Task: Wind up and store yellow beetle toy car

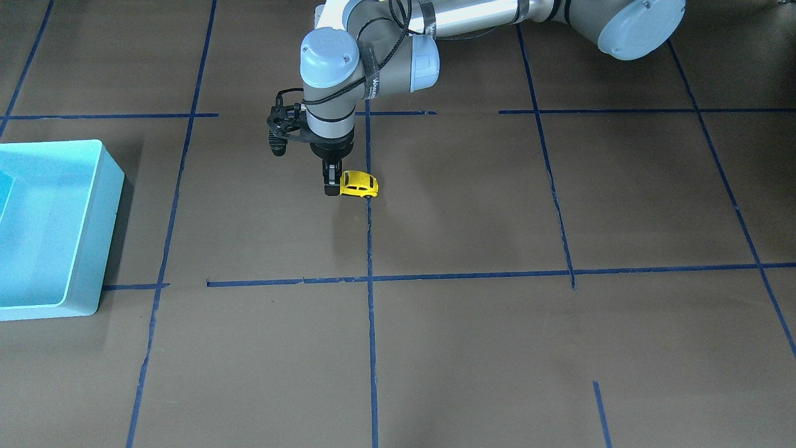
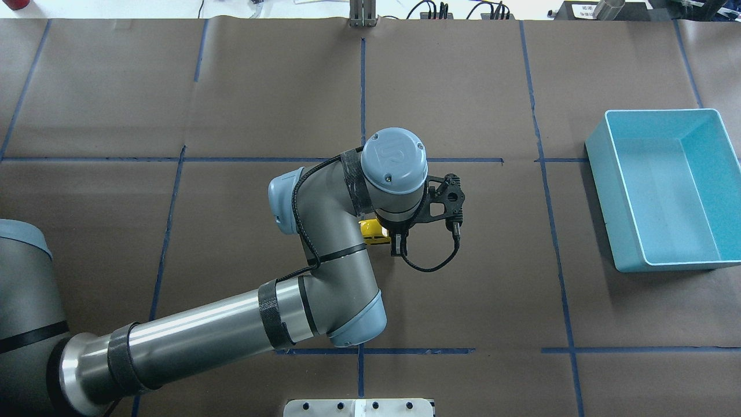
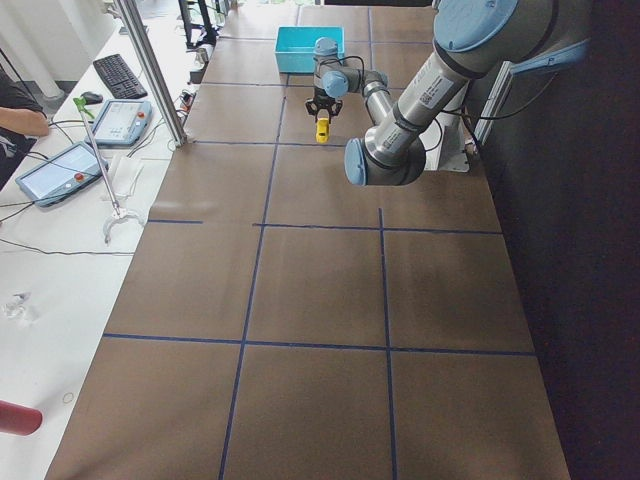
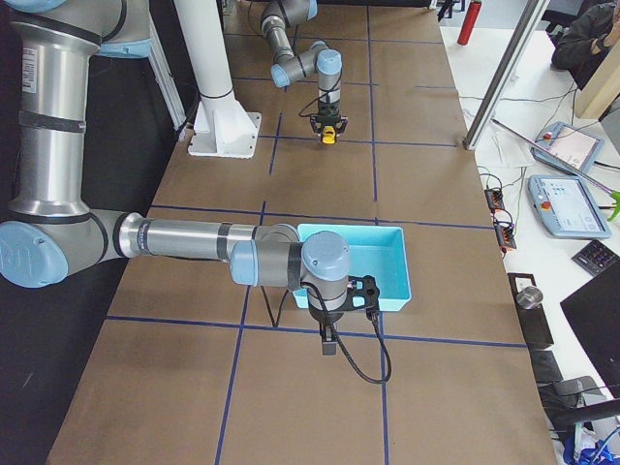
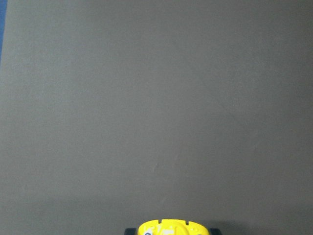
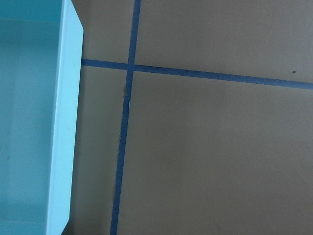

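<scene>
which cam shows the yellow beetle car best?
Exterior front-facing: the yellow beetle toy car shows side-on, nearly whole. Overhead: the wrist hides most of it. Side views: a tiny yellow speck. Left wrist: only a sliver at the bottom edge. Right wrist: nothing.

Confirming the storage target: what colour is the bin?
Light blue; the bin shows best in the overhead view.

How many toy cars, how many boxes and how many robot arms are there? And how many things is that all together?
Toy cars: 1, the yellow beetle toy car
Boxes: 1, the blue bin
Robot arms: 2, the left arm and the right arm
Total: 4
</scene>
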